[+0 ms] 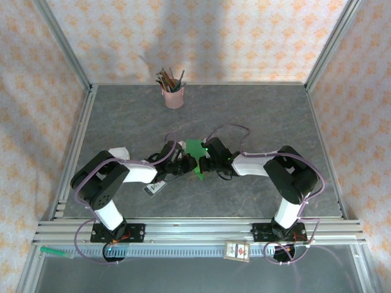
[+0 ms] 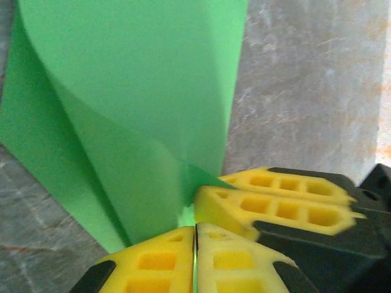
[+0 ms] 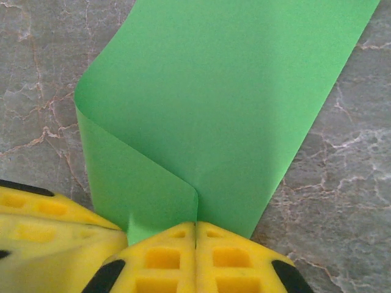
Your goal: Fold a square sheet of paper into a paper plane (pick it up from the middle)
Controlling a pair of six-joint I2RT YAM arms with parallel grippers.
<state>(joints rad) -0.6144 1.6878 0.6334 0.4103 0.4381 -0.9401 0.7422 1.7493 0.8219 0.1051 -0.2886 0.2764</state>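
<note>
1. Grey marbled counter (image 1: 244, 116), patterned walls; the green paper (image 1: 194, 148) sits mid-counter between the arms, curled over, not yet creased.
2. Left jaws are slightly open at its edge and right jaws are pinched on it, touching.
3. I'd match the edges before flattening.

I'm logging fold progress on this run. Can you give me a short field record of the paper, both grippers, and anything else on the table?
paper: square sheet of paper, bright green, one side curled over loosely, no pointed dart shape yet
left gripper: slightly open at the sheet's edge
right gripper: shut on the same edge, close beside the left
location: middle of the table, between the arms
other items: cup of pencils at the back; small white card by the left arm
</note>
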